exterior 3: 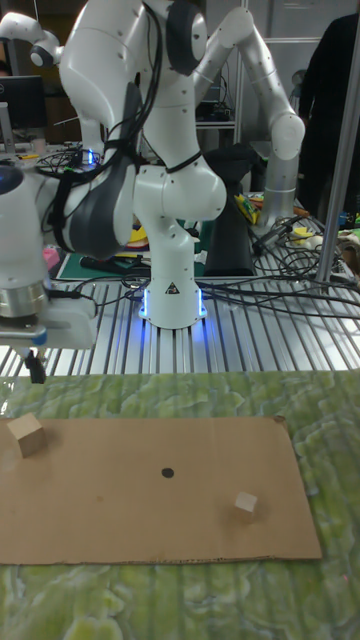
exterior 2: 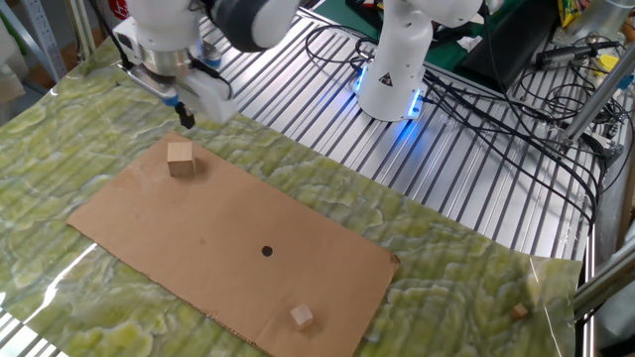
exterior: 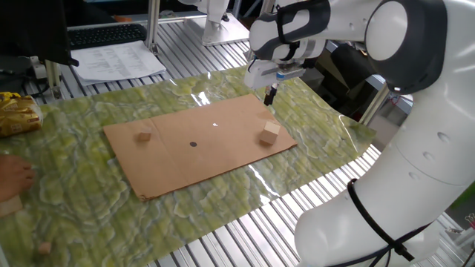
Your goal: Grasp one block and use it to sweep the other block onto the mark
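green marbled sheeting covers the ribbed metal table, and on it lies a flat sheet of brown cardboard, with a second white robot base glowing blue behind. the franka's gripper hangs in the air above the cardboard's far corner, fingers pointing down, nothing between them; they look drawn close together, but whether fully closed i cannot tell from any of these angles. the larger tan wooden cube sits on the cardboard near that same corner, just below and beside the gripper, not touching it. you see it clearly in the other fixed view and at the left edge of the tall view, with the gripper above it. over at the opposite end of the cardboard rests the smaller tan cube, close to the edge, well apart from its bigger twin. between the two cubes, roughly mid-sheet, is the small dark dot, bare, neither block on it. a bare hand rests at the table's edge.
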Robot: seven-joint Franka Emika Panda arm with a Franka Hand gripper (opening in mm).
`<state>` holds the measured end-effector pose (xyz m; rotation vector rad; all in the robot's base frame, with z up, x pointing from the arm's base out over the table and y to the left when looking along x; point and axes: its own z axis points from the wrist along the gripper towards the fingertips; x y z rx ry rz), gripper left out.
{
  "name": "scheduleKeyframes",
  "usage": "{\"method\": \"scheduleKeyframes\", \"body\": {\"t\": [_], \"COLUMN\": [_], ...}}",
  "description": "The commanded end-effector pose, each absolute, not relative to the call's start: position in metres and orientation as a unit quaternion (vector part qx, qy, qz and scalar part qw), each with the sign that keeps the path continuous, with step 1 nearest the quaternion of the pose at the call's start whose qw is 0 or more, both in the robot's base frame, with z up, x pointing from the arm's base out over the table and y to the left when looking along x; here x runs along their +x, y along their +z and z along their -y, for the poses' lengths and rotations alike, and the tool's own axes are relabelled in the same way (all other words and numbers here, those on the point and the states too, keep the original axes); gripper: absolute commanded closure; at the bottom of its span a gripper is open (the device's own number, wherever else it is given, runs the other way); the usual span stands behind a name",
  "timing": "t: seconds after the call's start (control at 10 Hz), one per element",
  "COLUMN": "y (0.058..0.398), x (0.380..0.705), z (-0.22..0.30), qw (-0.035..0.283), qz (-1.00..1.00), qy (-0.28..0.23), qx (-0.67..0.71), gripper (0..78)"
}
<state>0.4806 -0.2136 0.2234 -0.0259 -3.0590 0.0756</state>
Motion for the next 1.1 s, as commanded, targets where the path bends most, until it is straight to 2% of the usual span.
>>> {"method": "scheduleKeyframes", "body": {"t": [0.1, 0.5, 1.1], "y": [0.208, 0.207, 0.208], "x": [0.468, 0.467, 0.469], "z": [0.264, 0.256, 0.25], "qw": [0.031, 0.037, 0.035], "qz": [0.995, 0.977, 0.963], "qy": [0.014, 0.022, 0.026], "qx": [-0.096, -0.208, -0.264], "gripper": [77.6, 77.6, 77.6]}}
